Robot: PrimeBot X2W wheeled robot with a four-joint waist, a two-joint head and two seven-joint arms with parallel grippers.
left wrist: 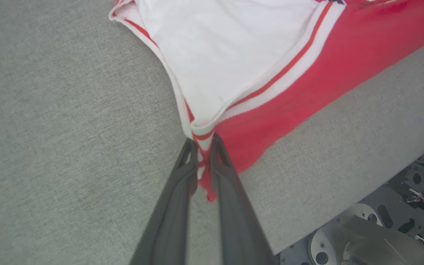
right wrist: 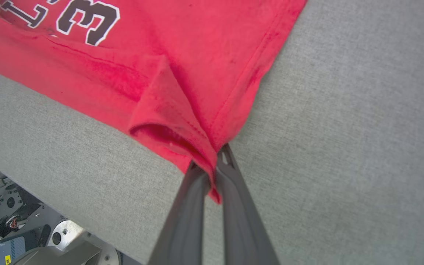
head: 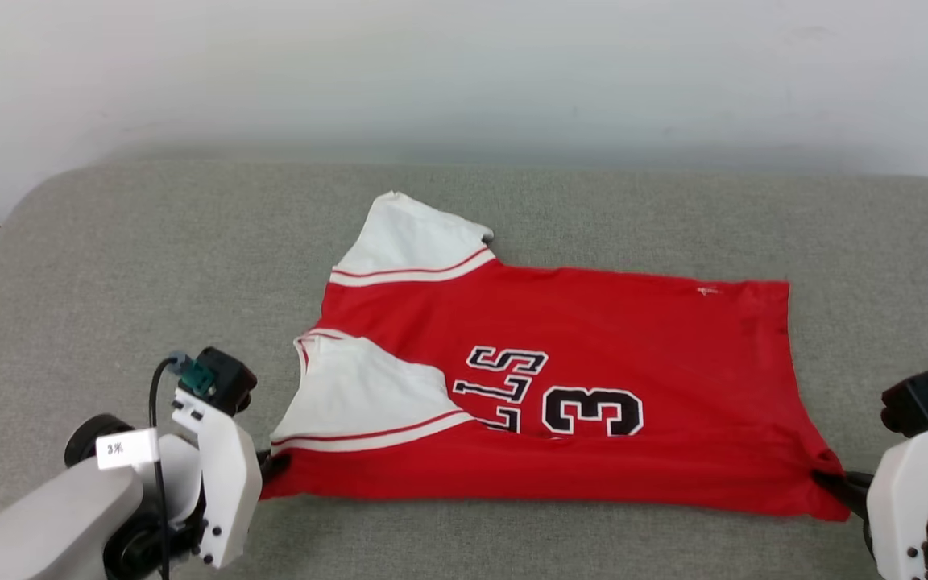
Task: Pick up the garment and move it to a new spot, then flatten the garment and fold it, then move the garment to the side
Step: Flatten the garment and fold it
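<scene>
Bright, even, diffuse light, with no glare. Only faint, soft shadows edge the shirt (head: 609, 338). The head view is sharp, though its wall (head: 464, 72) looks washed pale. Both wrist views bend at the edges, and the nearby fingers (left wrist: 168, 221) are soft.

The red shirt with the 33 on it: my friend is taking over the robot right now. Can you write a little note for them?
Left gripper: shut on the near left corner of the garment, by the striped sleeve trim.
Right gripper: shut on the near right corner, at the hem.
Where: the garment lies sideways on the grey padded surface, with the near white sleeve laid over the red body.
Done: spread flat; a fold along the near edge looks begun, as it cuts across the lettering.
Left: finish folding, then move it to the side.
</scene>
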